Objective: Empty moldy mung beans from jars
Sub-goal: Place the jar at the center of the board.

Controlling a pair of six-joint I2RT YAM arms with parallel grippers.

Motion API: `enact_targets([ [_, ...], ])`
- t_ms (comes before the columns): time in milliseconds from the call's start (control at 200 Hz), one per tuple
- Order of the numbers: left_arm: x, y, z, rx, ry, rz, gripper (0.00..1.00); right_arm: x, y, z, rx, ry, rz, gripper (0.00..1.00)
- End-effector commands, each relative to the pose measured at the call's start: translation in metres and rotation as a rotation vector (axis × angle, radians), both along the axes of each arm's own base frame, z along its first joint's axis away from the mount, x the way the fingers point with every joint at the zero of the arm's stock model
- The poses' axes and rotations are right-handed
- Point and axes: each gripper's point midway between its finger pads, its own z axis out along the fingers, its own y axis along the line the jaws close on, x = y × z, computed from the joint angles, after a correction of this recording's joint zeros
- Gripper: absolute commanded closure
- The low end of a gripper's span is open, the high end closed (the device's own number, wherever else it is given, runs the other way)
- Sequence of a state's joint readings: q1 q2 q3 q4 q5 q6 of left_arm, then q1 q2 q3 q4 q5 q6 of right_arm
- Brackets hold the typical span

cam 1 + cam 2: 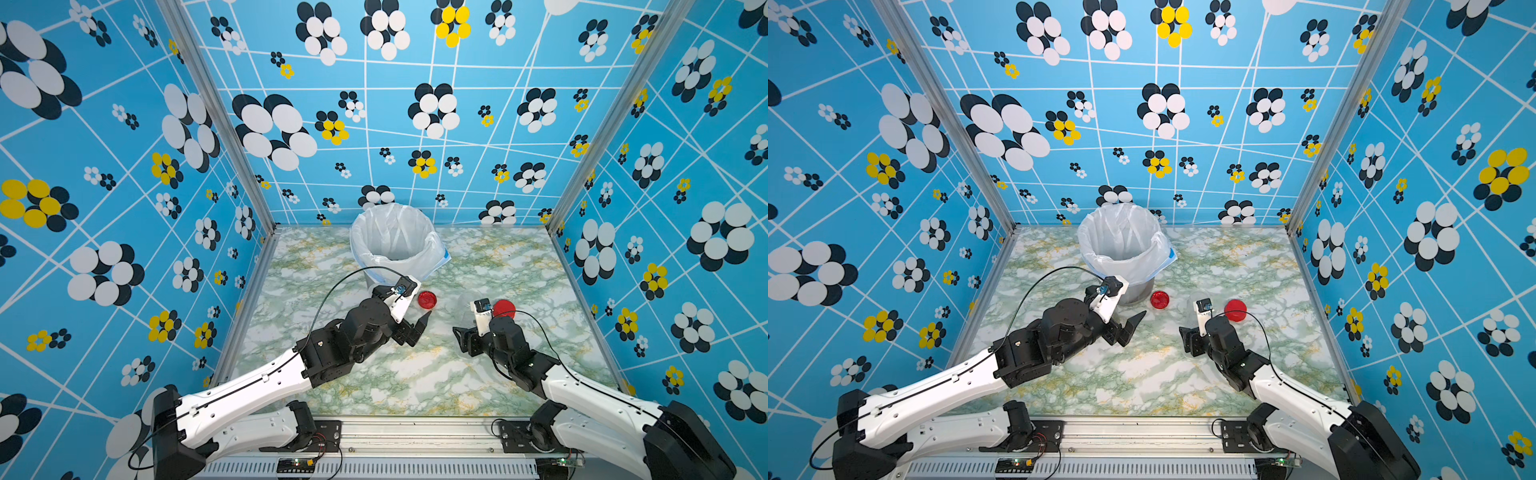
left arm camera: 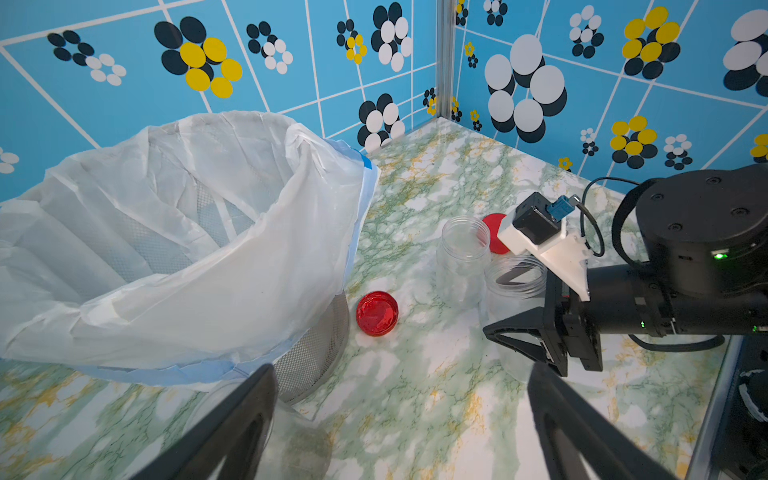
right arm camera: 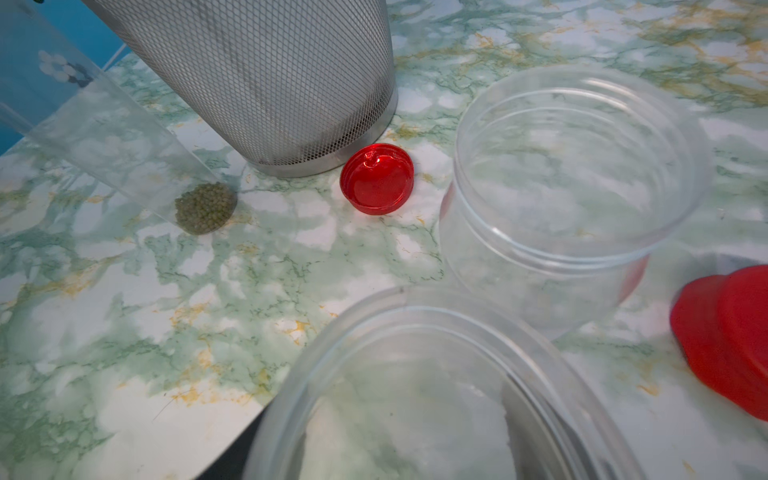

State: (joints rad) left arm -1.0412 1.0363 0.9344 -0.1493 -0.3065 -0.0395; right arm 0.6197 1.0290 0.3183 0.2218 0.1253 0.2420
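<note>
Green-veined marble tabletop [image 1: 415, 374]. Left gripper [image 2: 401, 372], jaws spread wide and empty, by the slim jar [image 3: 124, 137]; mung beans [image 3: 205, 208] lie at its bottom, near the mesh bucket [image 3: 270, 75]. Right gripper [image 2: 494, 303] clamps 1 empty open jar [image 3: 415, 353].

A red lid [image 1: 427, 299] lies near the left end effector [image 1: 417, 328], before the bag-lined bucket [image 1: 360, 255].

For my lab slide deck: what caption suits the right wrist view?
Two empty open jars, near jar and far jar; upturned red lid beside mesh bin; slim jar holding mung beans.
</note>
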Motion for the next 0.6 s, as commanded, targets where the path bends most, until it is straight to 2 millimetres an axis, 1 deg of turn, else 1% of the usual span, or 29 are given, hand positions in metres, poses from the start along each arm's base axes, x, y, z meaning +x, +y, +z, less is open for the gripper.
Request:
enact_targets([
  [0, 0.0, -0.006, 0.0, -0.039, 0.01, -0.009, 0.05, 0.008, -0.003, 0.003, -0.008, -0.054, -0.037, 0.37],
  [160, 0.0, -0.007, -0.003, -0.056, 0.012, -0.009, 0.05, 0.012, -0.011, 0.0, -0.023, -0.075, -0.079, 0.37],
  [330, 0.0, -0.004, -0.008, -0.047, 0.012, -0.002, 0.04, 0.02, -0.012, -0.001, -0.043, -0.101, -0.109, 0.35],
  [470, 0.0, -0.003, -0.008, -0.051, 0.004, 0.002, 0.04, 0.027, -0.015, -0.002, -0.063, -0.138, -0.151, 0.34],
  [595, 0.0, -0.001, -0.006, -0.055, -0.003, 0.001, 0.04, 0.029, -0.018, -0.004, -0.074, -0.156, -0.175, 0.34],
])
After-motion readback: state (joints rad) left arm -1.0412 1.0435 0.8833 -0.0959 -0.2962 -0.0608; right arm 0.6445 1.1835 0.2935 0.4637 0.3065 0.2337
